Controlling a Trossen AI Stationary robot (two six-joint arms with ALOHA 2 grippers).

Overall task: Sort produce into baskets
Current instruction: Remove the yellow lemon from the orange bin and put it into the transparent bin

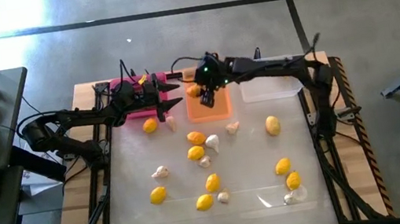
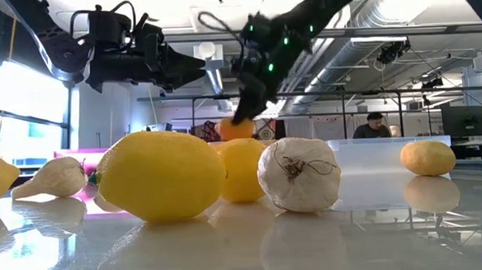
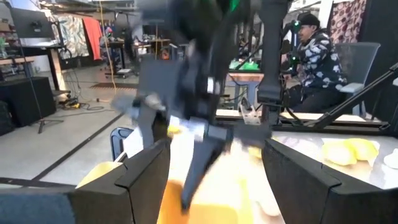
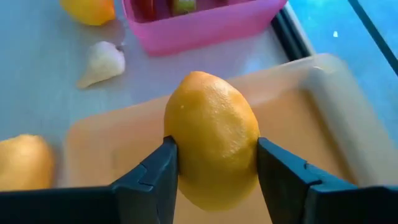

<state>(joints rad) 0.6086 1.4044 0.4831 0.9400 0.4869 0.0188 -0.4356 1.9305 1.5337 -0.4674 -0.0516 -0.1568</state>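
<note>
My right gripper (image 1: pixel 199 92) is shut on a yellow-orange lemon (image 4: pixel 211 140) over the translucent orange basket (image 1: pixel 217 109), seen up off the table in the low view (image 2: pixel 236 129). The magenta-pink basket (image 1: pixel 137 113) stands left of it, with red and green items inside (image 4: pixel 168 7). The clear whitish basket (image 1: pixel 269 88) stands right of the orange one. My left gripper (image 1: pixel 173 94) hangs level and open at the pink basket's right end, with nothing between its fingers (image 3: pixel 143 177). Several lemons (image 1: pixel 196 137) and garlic bulbs (image 1: pixel 212 142) lie loose on the table. My right gripper pinches the lemon at its middle, one finger (image 4: pixel 158 171) on each of two opposite sides (image 4: pixel 177 146). The fingers slant down from the table's right and lie across the lemon. The lemon is lifted clear, above the orange basket's floor (image 4: pixel 106 149).
A garlic bulb (image 4: pixel 102 62) and a lemon (image 1: pixel 150 125) lie just in front of the pink basket. A clear plastic scrap (image 1: pixel 296 194) lies at the near right. In the low view a big lemon (image 2: pixel 160 174) and a garlic bulb (image 2: pixel 299 175) stand close. A person (image 3: pixel 311 50) sits beyond the table.
</note>
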